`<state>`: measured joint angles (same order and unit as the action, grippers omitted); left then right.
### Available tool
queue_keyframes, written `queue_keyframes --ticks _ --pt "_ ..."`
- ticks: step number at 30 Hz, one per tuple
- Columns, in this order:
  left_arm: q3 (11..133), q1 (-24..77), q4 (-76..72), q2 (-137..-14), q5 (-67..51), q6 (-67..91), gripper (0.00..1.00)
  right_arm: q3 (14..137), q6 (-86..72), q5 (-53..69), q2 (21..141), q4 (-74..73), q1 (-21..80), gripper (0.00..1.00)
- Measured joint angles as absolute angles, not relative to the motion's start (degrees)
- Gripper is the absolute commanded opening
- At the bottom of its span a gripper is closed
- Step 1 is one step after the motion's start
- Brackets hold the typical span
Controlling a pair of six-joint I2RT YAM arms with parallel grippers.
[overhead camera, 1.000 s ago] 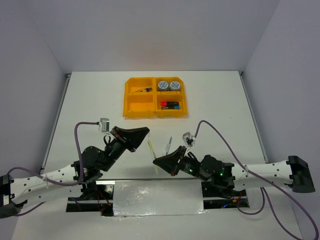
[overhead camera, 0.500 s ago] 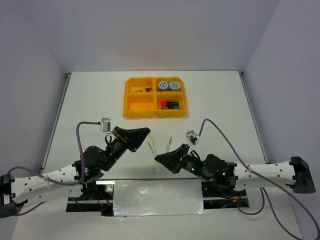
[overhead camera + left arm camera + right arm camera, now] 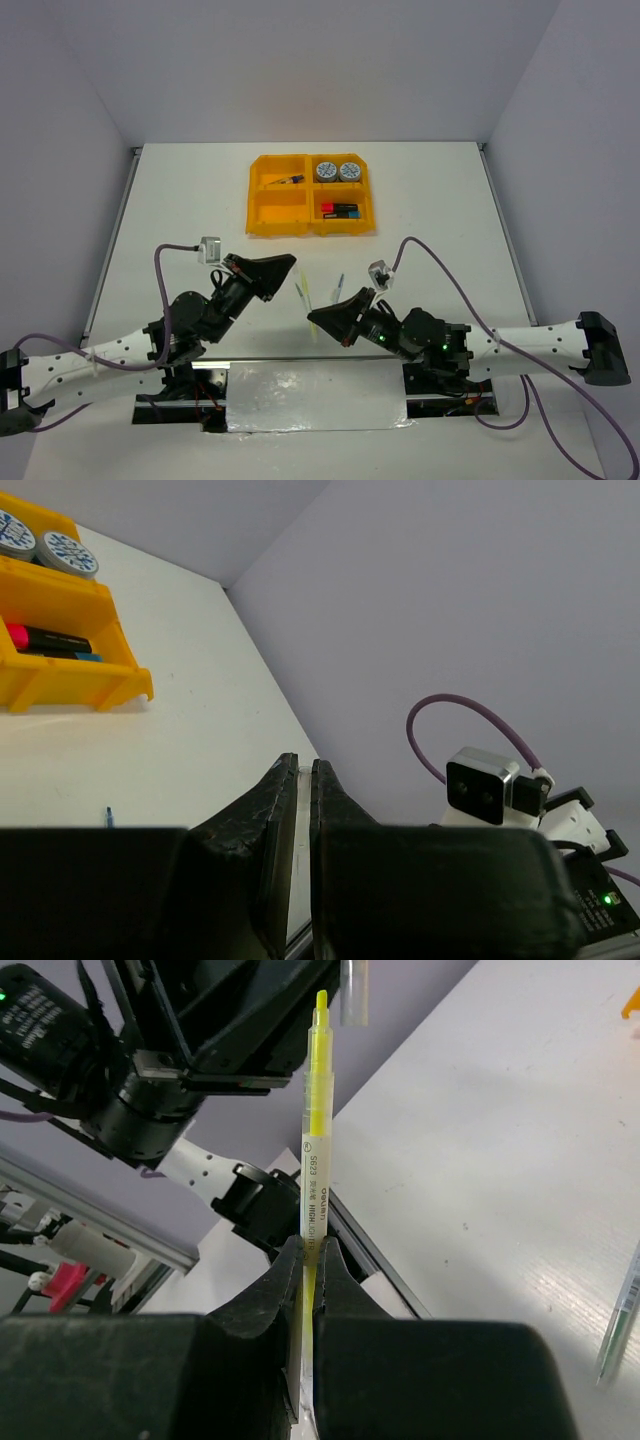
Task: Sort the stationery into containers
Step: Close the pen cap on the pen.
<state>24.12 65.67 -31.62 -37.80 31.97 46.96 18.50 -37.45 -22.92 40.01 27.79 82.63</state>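
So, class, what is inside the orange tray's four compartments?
Orange tray: far right, two tape rolls; near right, black highlighters; far left, one small dark pen-like item; near left, nothing visible. Anything beneath the highlighters is covered.

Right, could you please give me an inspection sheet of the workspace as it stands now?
Surface: white table, no spills seen.
Job's things: orange tray holds two tape rolls far right, highlighters near right, small item far left; thin pen loose on table.
Clutter: nothing seen.
Grippers: right gripper shut on yellow highlighter; left gripper shut, contents unclear.
Cables: purple cable loops off each wrist, clear of tray.
Surroundings: plain pale walls on three sides.
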Motion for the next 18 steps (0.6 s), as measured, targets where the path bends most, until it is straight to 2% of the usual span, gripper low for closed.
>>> queue_keyframes --ticks 18 --pt "24.2 65.7 -31.0 -36.9 34.2 46.9 0.0 21.7 -38.1 -24.2 44.4 25.2 82.7 0.0"
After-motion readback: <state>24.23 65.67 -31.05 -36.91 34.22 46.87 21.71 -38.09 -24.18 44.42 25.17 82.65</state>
